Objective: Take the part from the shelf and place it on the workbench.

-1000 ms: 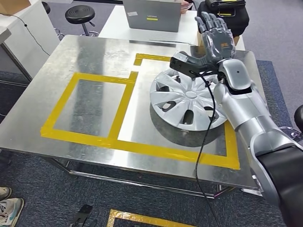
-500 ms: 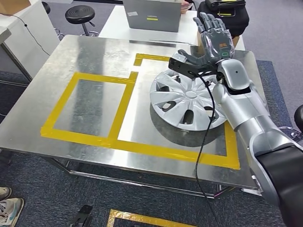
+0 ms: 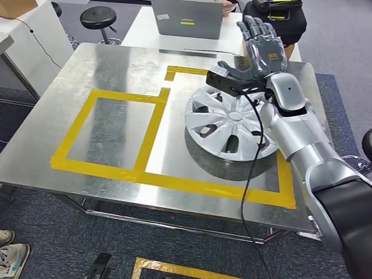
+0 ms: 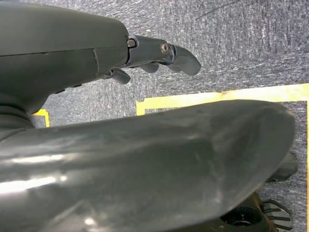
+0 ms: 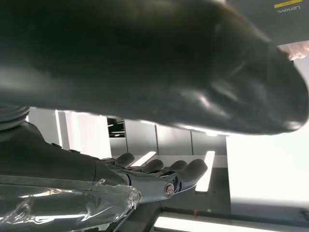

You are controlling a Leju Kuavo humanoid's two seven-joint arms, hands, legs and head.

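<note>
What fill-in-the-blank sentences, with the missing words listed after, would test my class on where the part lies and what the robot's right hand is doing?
1. The silver hubcap lies flat on the metal ____.
2. The right hand is raised above the hubcap's far edge, its fingers spread and holding ____.
3. The rectangles on the workbench are marked out in ____ tape.
4. The left tape rectangle has ____ inside it.

Missing words: workbench; nothing; yellow; nothing
</note>
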